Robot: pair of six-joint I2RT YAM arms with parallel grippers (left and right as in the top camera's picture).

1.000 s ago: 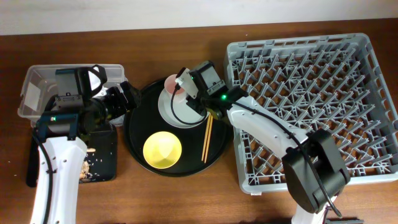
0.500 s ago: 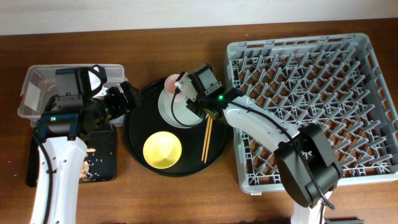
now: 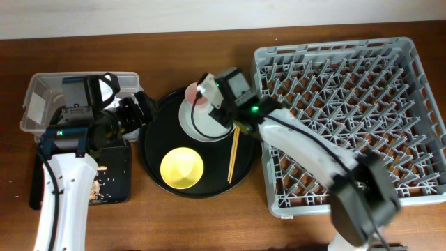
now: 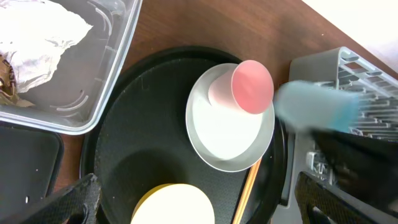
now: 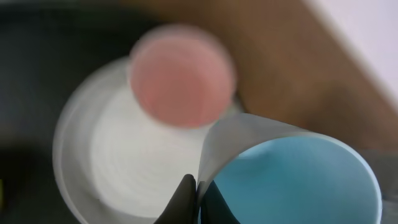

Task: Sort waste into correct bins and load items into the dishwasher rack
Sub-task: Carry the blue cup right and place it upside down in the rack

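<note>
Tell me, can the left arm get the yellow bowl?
Probably yes. The bowl lies bare on the round tray, close to the open left pincer; the right arm is over the plate, not the bowl.

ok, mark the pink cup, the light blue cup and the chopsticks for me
pink cup (image 4: pixel 252 87): left wrist view, on its round end facing the camera.
light blue cup (image 5: pixel 292 180): right wrist view, on its blue inside wall.
chopsticks (image 3: pixel 233 155): overhead view, about mid-length of the sticks.
</note>
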